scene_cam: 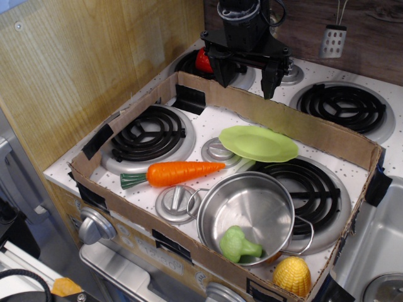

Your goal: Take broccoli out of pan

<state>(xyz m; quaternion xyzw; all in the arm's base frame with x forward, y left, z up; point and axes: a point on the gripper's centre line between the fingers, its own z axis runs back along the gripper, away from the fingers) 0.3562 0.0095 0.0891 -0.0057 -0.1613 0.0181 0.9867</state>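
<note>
**Observation.image: jaws wide, nothing held**

You've got the gripper [248,70] up at the back w/ its jaws spread wide, empty, well apart from the pan [246,217]. Broccoli [238,244] lies inside the pan, at its near rim. Just beyond the pan sits a green plate [259,143]; left of the pan lies a carrot [176,173]; corn [291,275] just beside its near-right edge.

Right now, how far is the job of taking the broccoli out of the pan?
Nothing looks done yet: the broccoli lies inside the pan, near its front wall. The pincer is open and empty, far back above the rear of the stove. Reaching, grasping and lifting out all remain.
</note>
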